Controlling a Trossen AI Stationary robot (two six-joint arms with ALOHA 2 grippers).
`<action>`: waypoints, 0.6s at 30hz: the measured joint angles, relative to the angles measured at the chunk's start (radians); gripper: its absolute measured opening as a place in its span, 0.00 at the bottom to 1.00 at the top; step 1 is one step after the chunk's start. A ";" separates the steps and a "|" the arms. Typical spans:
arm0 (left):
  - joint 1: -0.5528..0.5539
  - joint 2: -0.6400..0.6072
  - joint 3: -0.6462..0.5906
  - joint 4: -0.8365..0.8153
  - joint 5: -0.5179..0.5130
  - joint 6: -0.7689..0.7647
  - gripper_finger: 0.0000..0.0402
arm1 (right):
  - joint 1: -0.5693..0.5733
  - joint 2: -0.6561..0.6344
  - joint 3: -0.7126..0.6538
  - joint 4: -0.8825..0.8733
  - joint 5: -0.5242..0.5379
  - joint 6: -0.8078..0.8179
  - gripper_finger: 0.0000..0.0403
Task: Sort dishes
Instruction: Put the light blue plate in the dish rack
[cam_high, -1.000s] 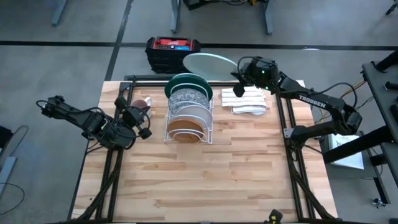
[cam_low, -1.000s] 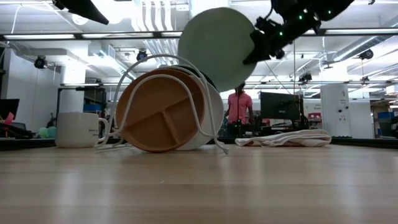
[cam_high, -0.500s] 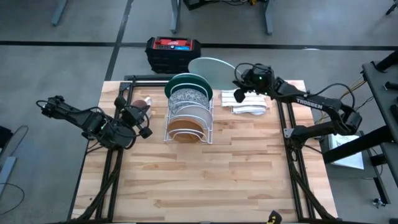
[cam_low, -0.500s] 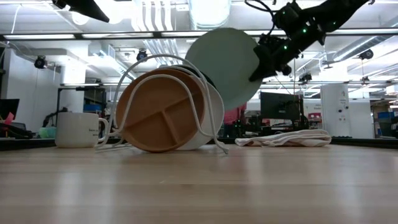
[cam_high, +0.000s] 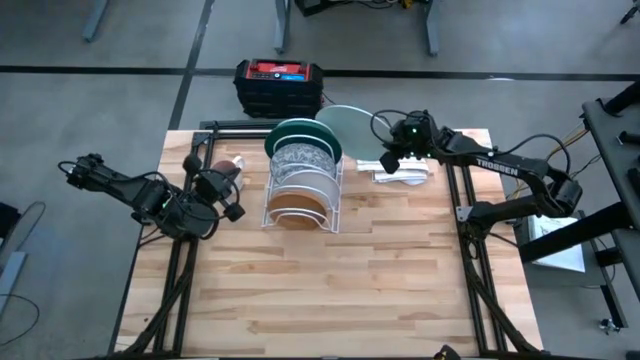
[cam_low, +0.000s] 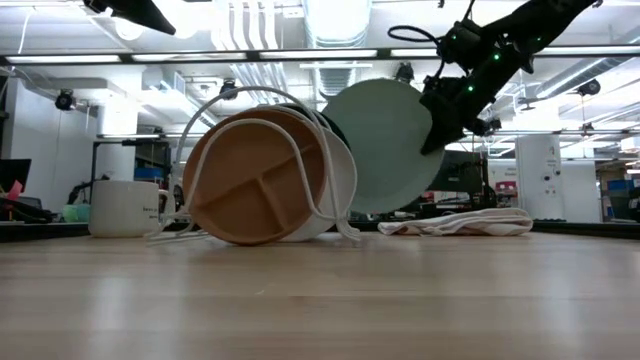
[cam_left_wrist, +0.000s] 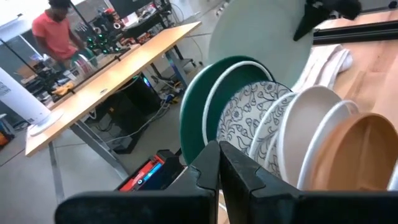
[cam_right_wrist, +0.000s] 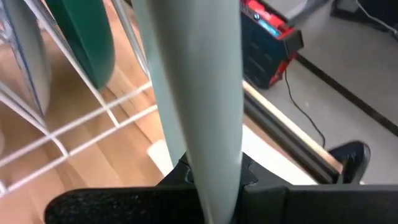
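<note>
The right tool (cam_high: 392, 158) was clamped shut on the rim of a large, pale green round plate (cam_high: 352, 125), held on edge in the air over the counter's (cam_high: 330, 290) far side. We judged the deciding relation to be this: the white wire dish rack (cam_high: 303, 195) lay toward the robot's left of the held plate, just beside it, and the plate's flat face stood roughly parallel to the dishes already racked. These were, from back to front, a dark green round plate (cam_high: 303, 130), a grey-speckled white plate (cam_high: 303, 157), a plain white plate (cam_high: 302, 180) and a tan-brown divided plate (cam_high: 297, 204). The right arm was therefore the one placed to act. The left tool (cam_high: 220, 190) waited shut and empty beside the rack. In the low view we saw the pale plate (cam_low: 385, 145) clear of the counter and overlapping the rack's rear; the right wrist view alone showed it edge-on (cam_right_wrist: 202, 93), with the dark green plate (cam_right_wrist: 87, 37) alongside.
</note>
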 joint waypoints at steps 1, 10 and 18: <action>0.000 0.000 0.000 0.001 -0.007 0.000 0.00 | 0.001 0.000 0.000 -0.013 0.006 0.003 0.00; 0.000 0.000 0.000 0.002 -0.016 0.005 0.00 | 0.001 -0.059 -0.001 -0.092 0.024 0.009 0.00; 0.000 0.000 0.000 0.002 -0.016 0.005 0.00 | 0.002 -0.187 -0.001 -0.151 0.047 0.027 0.00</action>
